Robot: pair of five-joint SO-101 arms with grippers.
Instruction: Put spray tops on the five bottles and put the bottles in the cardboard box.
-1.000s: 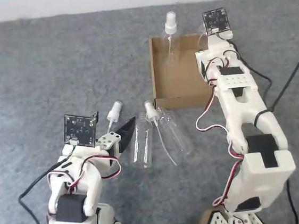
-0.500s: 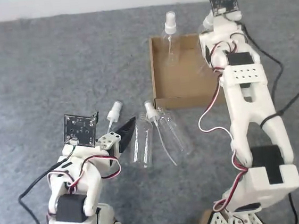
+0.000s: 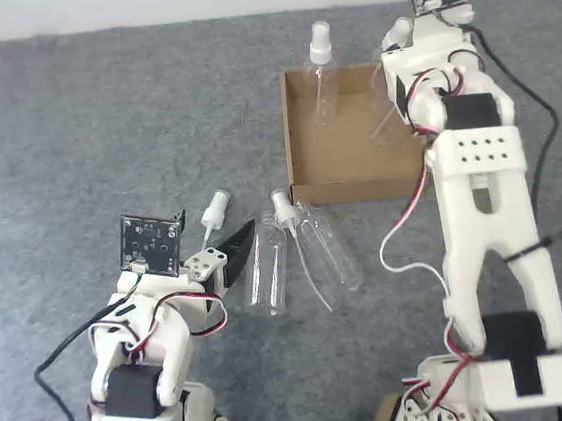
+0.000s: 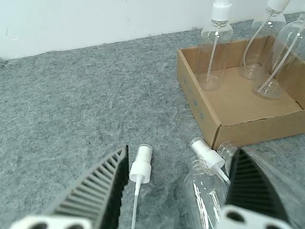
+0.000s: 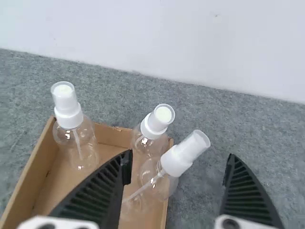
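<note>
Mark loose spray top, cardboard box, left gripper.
loose spray top (image 4: 141, 168): left wrist view, on its white head.
cardboard box (image 3: 346, 160): high view, on its bare floor.
left gripper (image 4: 182, 150): left wrist view, midway between its fingertips.

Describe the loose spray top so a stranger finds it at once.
Find the box; short of its left front corner two bottles lie on the grey mat. Left of them lies the spray top, on no bottle, its thin tube bare.
</note>
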